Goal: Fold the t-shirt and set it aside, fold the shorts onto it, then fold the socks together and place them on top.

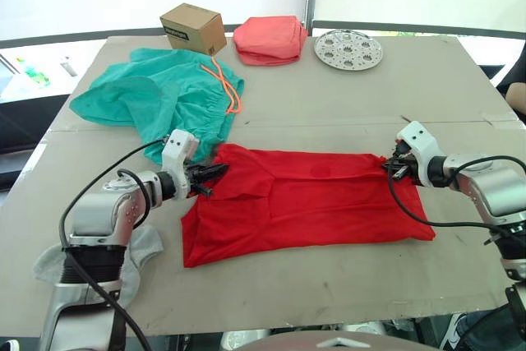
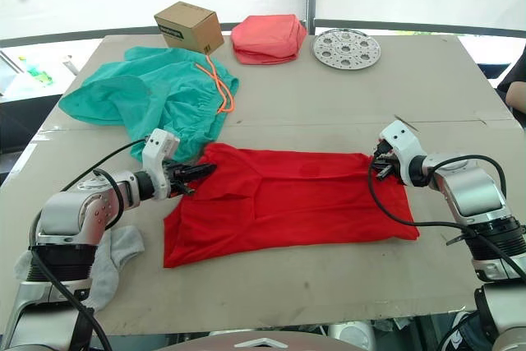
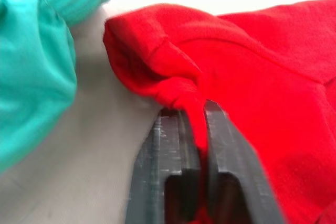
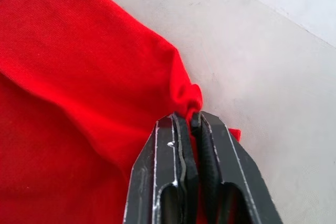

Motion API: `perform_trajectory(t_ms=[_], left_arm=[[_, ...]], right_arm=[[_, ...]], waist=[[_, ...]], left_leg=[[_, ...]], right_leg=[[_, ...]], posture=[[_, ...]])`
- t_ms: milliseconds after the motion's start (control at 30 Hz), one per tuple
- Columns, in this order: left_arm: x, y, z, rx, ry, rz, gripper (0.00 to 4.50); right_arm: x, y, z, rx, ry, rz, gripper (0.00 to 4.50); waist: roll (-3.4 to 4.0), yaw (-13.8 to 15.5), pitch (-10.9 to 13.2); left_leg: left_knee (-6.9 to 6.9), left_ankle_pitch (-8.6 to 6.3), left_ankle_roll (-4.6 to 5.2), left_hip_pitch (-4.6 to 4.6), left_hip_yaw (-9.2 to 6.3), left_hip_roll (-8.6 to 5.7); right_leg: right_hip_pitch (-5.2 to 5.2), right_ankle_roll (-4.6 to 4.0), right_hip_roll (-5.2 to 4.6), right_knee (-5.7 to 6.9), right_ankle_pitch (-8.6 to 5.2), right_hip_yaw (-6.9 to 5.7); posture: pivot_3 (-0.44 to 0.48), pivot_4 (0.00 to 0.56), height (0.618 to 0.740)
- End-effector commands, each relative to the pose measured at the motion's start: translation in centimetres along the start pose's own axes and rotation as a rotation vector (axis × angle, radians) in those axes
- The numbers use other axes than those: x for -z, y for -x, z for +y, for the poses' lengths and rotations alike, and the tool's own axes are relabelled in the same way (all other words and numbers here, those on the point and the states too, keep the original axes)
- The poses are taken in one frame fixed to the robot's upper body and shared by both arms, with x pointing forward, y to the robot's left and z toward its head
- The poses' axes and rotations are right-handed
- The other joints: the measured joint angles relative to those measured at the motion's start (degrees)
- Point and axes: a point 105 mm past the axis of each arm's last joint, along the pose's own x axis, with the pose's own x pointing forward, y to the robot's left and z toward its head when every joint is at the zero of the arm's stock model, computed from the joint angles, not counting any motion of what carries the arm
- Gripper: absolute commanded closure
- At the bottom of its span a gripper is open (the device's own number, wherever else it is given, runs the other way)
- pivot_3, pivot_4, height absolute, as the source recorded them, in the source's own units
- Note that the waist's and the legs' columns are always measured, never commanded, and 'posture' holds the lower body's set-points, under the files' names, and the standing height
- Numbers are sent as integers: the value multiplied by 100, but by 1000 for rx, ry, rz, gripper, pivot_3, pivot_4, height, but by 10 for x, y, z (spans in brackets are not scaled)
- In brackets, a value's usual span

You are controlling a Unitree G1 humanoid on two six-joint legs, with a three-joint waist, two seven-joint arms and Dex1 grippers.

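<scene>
The red t-shirt (image 1: 304, 199) lies spread in a wide band across the middle of the table. My left gripper (image 1: 212, 177) is shut on its far left corner, and the left wrist view shows a pinch of red cloth (image 3: 181, 93) between the fingers (image 3: 168, 150). My right gripper (image 1: 393, 167) is shut on the far right corner, with red fabric (image 4: 184, 90) caught between its fingers (image 4: 168, 153). The teal shorts (image 1: 160, 92) with an orange drawstring (image 1: 228, 88) lie crumpled at the far left. A grey sock (image 1: 131, 256) lies under my left arm near the front left edge.
A cardboard box (image 1: 193, 29), a folded salmon-pink cloth (image 1: 269, 39) and a round perforated metal plate (image 1: 348, 48) stand along the table's far edge. A seam (image 1: 329, 125) crosses the tabletop behind the t-shirt. Someone's arm (image 1: 518, 92) shows at the right edge.
</scene>
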Motion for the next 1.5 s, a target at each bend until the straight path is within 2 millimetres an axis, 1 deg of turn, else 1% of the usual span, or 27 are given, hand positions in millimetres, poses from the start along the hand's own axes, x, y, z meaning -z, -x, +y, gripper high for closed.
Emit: perform_trajectory(t_ms=[33, 167, 233, 367, 433, 567, 600, 667, 767, 833, 900, 967, 1000, 1100, 1167, 1267, 1300, 1333, 1367, 1400, 1433, 1467, 1500], left_arm=[[-10, 7, -11, 70, -6, -15, 4427], [-10, 6, -21, 126, 12, -1, 4427], [-12, 4, -21, 126, 17, -7, 4427], [-14, 3, -18, 102, 59, -19, 4427], [-6, 8, -24, 75, 117, -40, 4427], [18, 23, -50, 30, 208, -77, 4427], [23, 27, -57, 12, 229, -96, 4427], [33, 35, -66, -44, 274, -135, 4427], [40, 41, -75, -101, 307, -171, 4427], [41, 44, -79, -125, 321, -198, 4427], [41, 48, -86, -156, 341, -243, 4427], [44, 53, -93, -191, 370, -278, 4427], [48, 58, -98, -211, 384, -290, 4427], [58, 67, -109, -254, 425, -308, 4427], [65, 73, -110, -292, 466, -328, 4427], [76, 77, -114, -290, 484, -310, 4427], [81, 78, -114, -295, 482, -294, 4500], [88, 78, -117, -274, 492, -274, 4500], [91, 79, -118, -263, 492, -267, 4083], [93, 80, -117, -252, 482, -263, 3644], [94, 82, -115, -236, 455, -263, 3223], [93, 83, -114, -228, 433, -264, 2937], [93, 84, -112, -220, 419, -270, 2409]], right_arm=[[7, 13, -10, 53, 44, 38, 4500], [11, 23, -14, 65, 103, 73, 4500], [11, 28, -16, 67, 140, 94, 4500], [7, 34, -22, 88, 288, 162, 4500], [-12, 29, -23, 117, 339, 130, 4500], [-51, 10, -24, 176, 472, 86, 4500], [-63, 4, -24, 190, 495, 71, 4500], [-87, -9, -26, 208, 566, 62, 4500], [-115, -27, -31, 212, 648, 53, 4500], [-129, -37, -31, 206, 682, 45, 4500], [-141, -52, -29, 186, 736, 44, 4500], [-156, -64, -21, 177, 782, 16, 4500], [-164, -70, -14, 173, 807, -8, 4500], [-182, -80, 2, 174, 872, -67, 4500], [-189, -87, 15, 163, 900, -100, 4500], [-191, -97, 35, 107, 933, -127, 4500], [-190, -100, 41, 90, 954, -128, 3930], [-188, -103, 46, 69, 954, -132, 3771], [-186, -104, 48, 60, 954, -139, 3465], [-186, -104, 48, 67, 953, -149, 3033], [-187, -103, 45, 73, 931, -162, 2426], [-187, -102, 43, 78, 917, -169, 2093], [-187, -101, 41, 76, 902, -174, 1557]], waist=[[0, 11, 0], [0, 6, 0], [0, 4, 1], [1, -3, 1], [1, -49, 2], [-6, -207, 6], [-7, -204, 6], [-13, -157, 10], [-14, -134, 12], [-15, -73, 11], [-15, -66, 11], [-18, -88, 10], [-17, -125, 10], [-14, -182, 12], [-10, -183, 14], [-3, -183, 18], [-3, -180, 18], [0, -179, 20], [4, -178, 22], [11, -175, 26], [12, -174, 27], [13, -168, 28], [14, -168, 28]], left_leg=[[0, 0, 0, 0, 0, -1], [0, 0, 1, -3, -2, -2], [-1, 0, 0, -4, -2, -2], [0, 0, 1, -3, -2, -1], [0, 0, 1, -1, 0, -1], [-2, 0, -1, 6, 8, 5], [-3, 0, -3, 15, 7, 5], [-5, 4, -10, 16, -2, 4], [-5, 8, -17, 15, -10, 1], [-3, 8, -17, 14, -11, -3], [1, 8, -17, 14, -11, -7], [0, 8, -16, 16, -9, -7], [0, 8, -16, 16, -8, -6], [-6, 10, -20, 18, -4, -2], [-13, 11, -24, 17, -4, 1], [-15, 11, -26, 14, -5, 2], [-15, 11, -25, 14, -6, 1], [-14, 10, -24, 14, -6, 1], [-12, 7, -19, 12, -8, 0], [-9, -2, -2, 12, -9, 0], [-8, -3, 0, 11, -10, -1], [-8, -4, 1, 11, -11, -1], [-8, -4, 1, 11, -12, -1]], right_leg=[[0, 0, 0, 0, 0, -1], [0, 1, 0, -3, 0, -5], [-1, 2, 1, -3, 0, -4], [0, 21, 3, -2, -12, -8], [0, 22, 1, -2, -13, -6], [-7, 24, -9, -2, -10, 30], [-8, 21, -2, -1, -8, 52], [-8, 4, 2, 2, 0, 51], [-7, -5, 5, 2, 2, 45], [-6, -22, 5, 3, -2, 44], [-2, -43, 9, 4, 5, 43], [0, -49, 10, -1, 9, 46], [0, -50, 10, -1, 9, 48], [-3, -51, 7, -6, 8, 55], [-10, -53, 8, -6, 7, 55], [-15, -54, 9, -5, 6, 53], [-15, -54, 9, -4, 6, 53], [-15, -53, 8, -3, 6, 52], [-17, -52, 9, -2, 6, 49], [-17, -51, 11, 1, 6, 48], [-19, -50, 17, 2, 5, 44], [-22, -50, 25, 2, 5, 43], [-23, -50, 35, 4, 5, 44]], posture=[[0, 150, 740], [0, 150, 740], [0, 150, 740], [0, 150, 740], [0, 150, 740], [0, 150, 740], [0, 150, 740], [0, 150, 740], [0, 150, 740], [0, 150, 740], [0, 150, 740], [0, 150, 740], [0, 150, 740], [0, 150, 740], [0, 150, 740], [0, 150, 740], [0, 150, 740], [0, 150, 740], [0, 150, 740], [0, 150, 740], [0, 150, 740], [0, 150, 740], [0, 150, 740]])
